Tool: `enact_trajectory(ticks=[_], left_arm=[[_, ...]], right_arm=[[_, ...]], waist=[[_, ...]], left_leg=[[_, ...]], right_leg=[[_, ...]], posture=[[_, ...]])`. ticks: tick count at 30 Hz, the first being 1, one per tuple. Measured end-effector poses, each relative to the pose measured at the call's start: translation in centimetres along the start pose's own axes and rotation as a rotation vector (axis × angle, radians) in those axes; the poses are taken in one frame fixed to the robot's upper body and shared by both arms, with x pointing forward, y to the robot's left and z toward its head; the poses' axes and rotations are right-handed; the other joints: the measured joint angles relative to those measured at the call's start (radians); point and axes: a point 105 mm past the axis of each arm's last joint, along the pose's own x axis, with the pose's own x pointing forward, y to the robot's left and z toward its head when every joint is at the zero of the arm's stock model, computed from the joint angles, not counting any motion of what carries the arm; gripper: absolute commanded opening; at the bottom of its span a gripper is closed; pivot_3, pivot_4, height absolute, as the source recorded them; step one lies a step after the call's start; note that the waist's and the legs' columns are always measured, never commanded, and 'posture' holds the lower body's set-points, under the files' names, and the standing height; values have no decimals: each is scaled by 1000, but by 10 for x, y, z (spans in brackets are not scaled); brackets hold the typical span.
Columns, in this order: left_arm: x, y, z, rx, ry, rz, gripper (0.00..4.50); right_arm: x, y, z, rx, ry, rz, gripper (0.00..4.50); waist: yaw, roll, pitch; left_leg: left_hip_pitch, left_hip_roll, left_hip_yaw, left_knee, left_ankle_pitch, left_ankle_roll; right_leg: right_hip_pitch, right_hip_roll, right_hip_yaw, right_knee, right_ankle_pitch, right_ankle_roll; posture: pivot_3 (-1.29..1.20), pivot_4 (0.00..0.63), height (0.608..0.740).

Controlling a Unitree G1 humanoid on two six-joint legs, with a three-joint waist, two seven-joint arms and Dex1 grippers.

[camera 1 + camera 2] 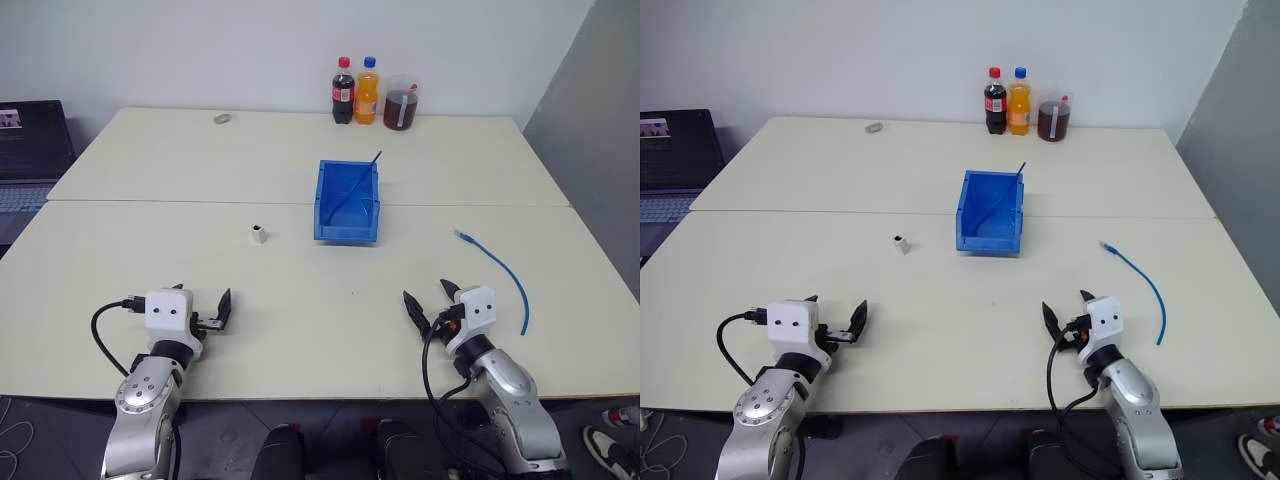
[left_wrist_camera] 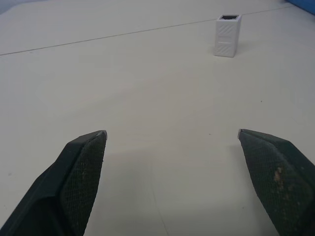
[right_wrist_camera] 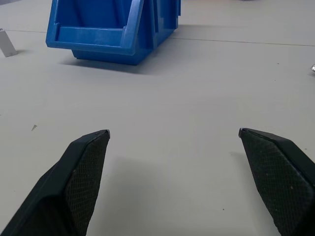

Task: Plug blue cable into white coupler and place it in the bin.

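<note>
The light-blue cable [image 1: 507, 270] lies curved on the table at the right, its clear plug end toward the bin. The tiny white coupler [image 1: 258, 234] stands upright left of the blue bin [image 1: 345, 232], which sits mid-table with a short, straight, darker blue cable piece [image 1: 370, 168] leaning in it. Near the front edge my left gripper [image 1: 203, 300] is open and empty, with the coupler [image 2: 227, 35] farther ahead of it. Also at the front edge, my right gripper [image 1: 427, 292] is open and empty, left of the cable's near end, with the bin [image 3: 113, 37] ahead.
Two soda bottles [image 1: 354, 90] and a jug of dark liquid [image 1: 402, 103] stand at the table's far edge. A small round object [image 1: 222, 118] lies at the far left. A laptop [image 1: 30, 150] sits beyond the table's left side.
</note>
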Motion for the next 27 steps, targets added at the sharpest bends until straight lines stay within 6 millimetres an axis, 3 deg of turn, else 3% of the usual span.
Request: enact_trajectory(ticks=[17,23,27], left_arm=[[-8,-2,-3,-9,-14,-36,4500],[-14,-6,-1,-48,-33,-126,4500],[-12,-16,15,12,-61,-301,4500]], right_arm=[[3,0,2,-8,-4,13,4462],[3,1,2,-9,-4,21,4462],[3,1,2,-10,-3,21,4462]], waist=[[0,0,0],[0,0,0],[0,0,0]], left_leg=[[0,0,0,0,0,0],[0,0,0,0,0,0],[0,0,0,0,0,0]], right_leg=[[0,0,0,0,0,0],[0,0,0,0,0,0],[0,0,0,0,0,0]], posture=[[0,150,740],[0,150,740],[0,150,740]])
